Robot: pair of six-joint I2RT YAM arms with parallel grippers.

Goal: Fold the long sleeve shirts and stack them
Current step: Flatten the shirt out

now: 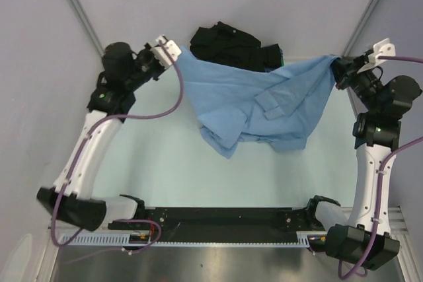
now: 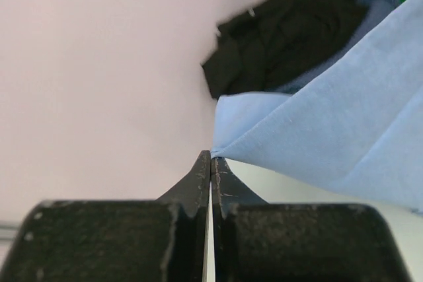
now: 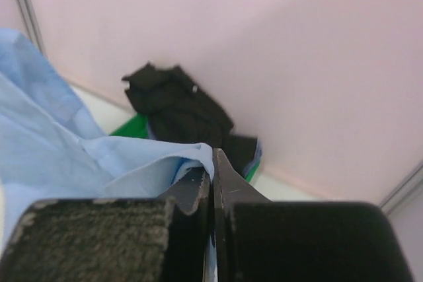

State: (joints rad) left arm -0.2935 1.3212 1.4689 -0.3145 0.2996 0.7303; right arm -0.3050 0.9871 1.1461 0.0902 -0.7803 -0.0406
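Observation:
The light blue shirt hangs stretched between both grippers above the table, its lower part sagging in folds toward the middle. My left gripper is shut on its left corner, seen in the left wrist view with the blue cloth at the tips. My right gripper is shut on its right corner; in the right wrist view cloth wraps over one finger. The black shirt lies crumpled at the back, also in the wrist views. The checked shirt is not clearly visible.
A green tray lies under the black shirt at the back. Purple-grey walls close in the left, back and right. A black rail runs along the near edge between the arm bases.

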